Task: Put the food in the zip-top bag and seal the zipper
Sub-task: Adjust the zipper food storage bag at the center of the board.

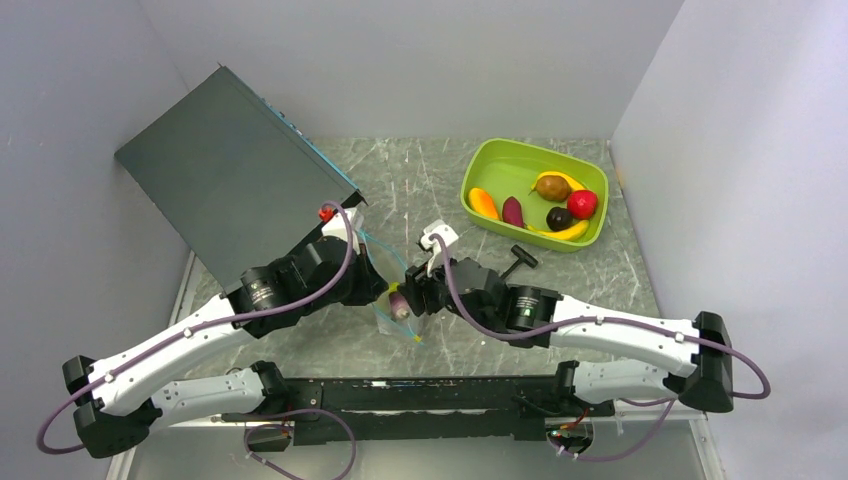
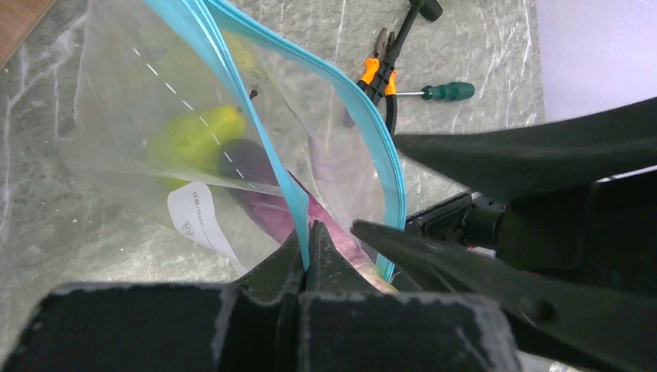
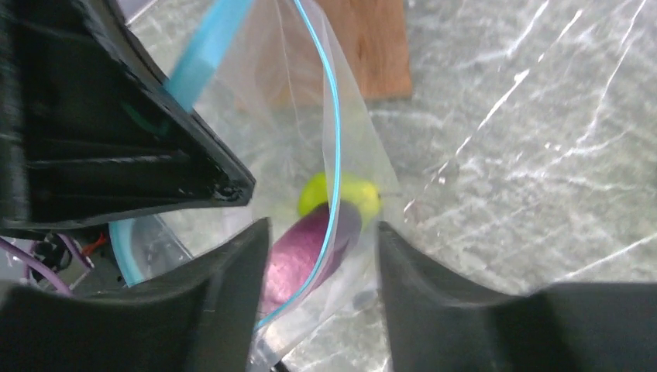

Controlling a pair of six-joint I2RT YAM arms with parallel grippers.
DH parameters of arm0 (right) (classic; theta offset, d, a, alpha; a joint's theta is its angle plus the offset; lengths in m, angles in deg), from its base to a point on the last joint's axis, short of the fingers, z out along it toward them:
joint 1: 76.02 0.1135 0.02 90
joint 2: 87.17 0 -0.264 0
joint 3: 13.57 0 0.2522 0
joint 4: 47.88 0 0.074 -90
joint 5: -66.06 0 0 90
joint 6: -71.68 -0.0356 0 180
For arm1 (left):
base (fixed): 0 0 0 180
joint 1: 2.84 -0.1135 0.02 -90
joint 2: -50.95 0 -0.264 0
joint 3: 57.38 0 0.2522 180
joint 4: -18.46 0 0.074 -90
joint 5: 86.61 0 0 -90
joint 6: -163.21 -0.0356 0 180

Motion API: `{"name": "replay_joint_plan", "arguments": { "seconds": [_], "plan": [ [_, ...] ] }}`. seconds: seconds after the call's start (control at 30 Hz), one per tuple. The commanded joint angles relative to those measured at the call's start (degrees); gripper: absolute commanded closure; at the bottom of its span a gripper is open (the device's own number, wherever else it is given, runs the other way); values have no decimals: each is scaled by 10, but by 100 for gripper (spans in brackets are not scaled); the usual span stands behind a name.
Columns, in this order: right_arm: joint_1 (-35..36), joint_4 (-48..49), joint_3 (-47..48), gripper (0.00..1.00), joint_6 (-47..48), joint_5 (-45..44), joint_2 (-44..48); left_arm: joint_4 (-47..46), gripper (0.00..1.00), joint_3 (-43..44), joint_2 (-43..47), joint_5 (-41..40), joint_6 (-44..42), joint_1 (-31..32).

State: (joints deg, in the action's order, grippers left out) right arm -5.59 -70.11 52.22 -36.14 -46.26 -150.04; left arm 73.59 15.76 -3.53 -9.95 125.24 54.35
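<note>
The clear zip-top bag (image 1: 385, 312) hangs between my two grippers, mouth open. My left gripper (image 2: 308, 246) is shut on one side of the blue-green zipper (image 2: 364, 124) and holds the bag (image 2: 139, 93) up. Inside lie a green pear (image 2: 194, 136) and a purple piece (image 2: 256, 178). My right gripper (image 3: 321, 240) is open at the bag's mouth; the bag's rim lies between its fingers, with the purple piece and the pear beyond, inside the bag. In the top view the left gripper (image 1: 380, 288) and the right gripper (image 1: 408, 298) almost touch.
A lime-green tray (image 1: 500, 160) at the back right holds an orange piece (image 1: 483, 203), a purple one (image 1: 512, 211), a brown pear (image 1: 552, 187), a dark plum (image 1: 559, 218), a red one (image 1: 582, 203) and bananas (image 1: 570, 231). Pliers (image 2: 380, 74) and a screwdriver (image 2: 445, 91) lie nearby. A dark box (image 1: 230, 170) stands back left.
</note>
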Motion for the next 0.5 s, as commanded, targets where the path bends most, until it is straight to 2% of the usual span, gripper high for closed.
{"name": "replay_joint_plan", "arguments": {
  "seconds": [0.0,0.03,0.07,0.1,0.23,0.3,0.37,0.47],
  "plan": [
    [2,-53,19,61,-33,21,-16,-17,100,4,15,-4,17,3],
    [1,-65,28,73,-29,26,-16,-9,100,6,17,-7,17,2],
    [2,-75,36,95,-25,30,-11,1,100,9,19,-11,16,2],
    [3,-83,44,100,-23,32,-2,15,100,14,22,-15,14,2],
    [6,-143,113,100,-38,41,32,119,100,73,29,-34,11,2],
    [6,-201,177,100,-53,62,8,162,100,104,29,-36,14,2],
    [5,-223,208,100,-65,93,-18,141,100,91,35,-20,23,2],
    [6,-171,177,100,-82,95,-40,32,100,12,41,20,31,2]
  ]
}}
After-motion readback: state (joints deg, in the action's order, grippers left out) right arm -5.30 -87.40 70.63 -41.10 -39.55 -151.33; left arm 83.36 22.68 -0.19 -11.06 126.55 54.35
